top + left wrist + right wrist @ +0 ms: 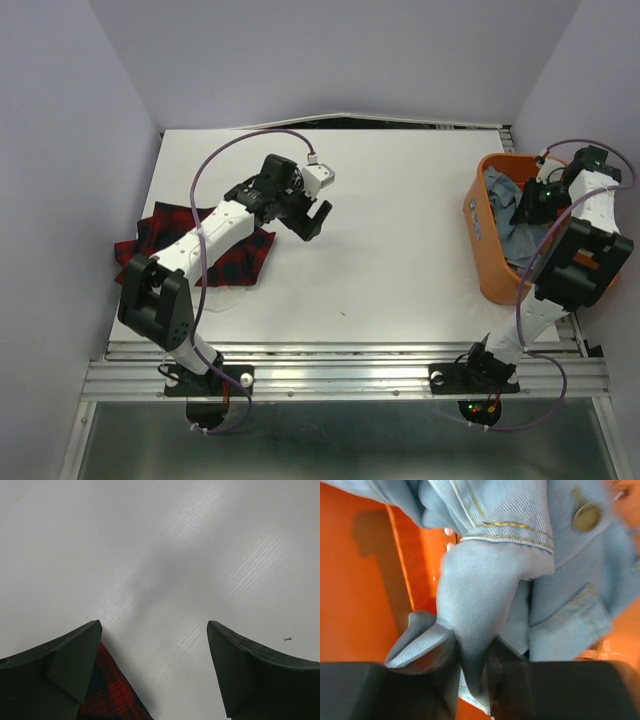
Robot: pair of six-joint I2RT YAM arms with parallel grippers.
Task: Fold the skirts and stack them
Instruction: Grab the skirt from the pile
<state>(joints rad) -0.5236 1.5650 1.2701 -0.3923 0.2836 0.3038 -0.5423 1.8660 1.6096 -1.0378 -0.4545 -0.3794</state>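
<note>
From above: the plaid skirt (245, 262) lies rumpled on the tabletop (400, 250) under the left arm, and the denim skirt (512, 215) is down in the orange tub (487, 270). Left wrist: left end effector (155, 645) spread wide over bare surface, plaid just beside it. Right wrist: right end effector (472, 660) pinching a denim fold inside the tub. Nothing looks folded or stacked yet, so it's early going.

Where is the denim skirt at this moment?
In the top view, the denim skirt lies inside the orange tub at the right edge of the table, with a fold pinched in the right claw.
</note>
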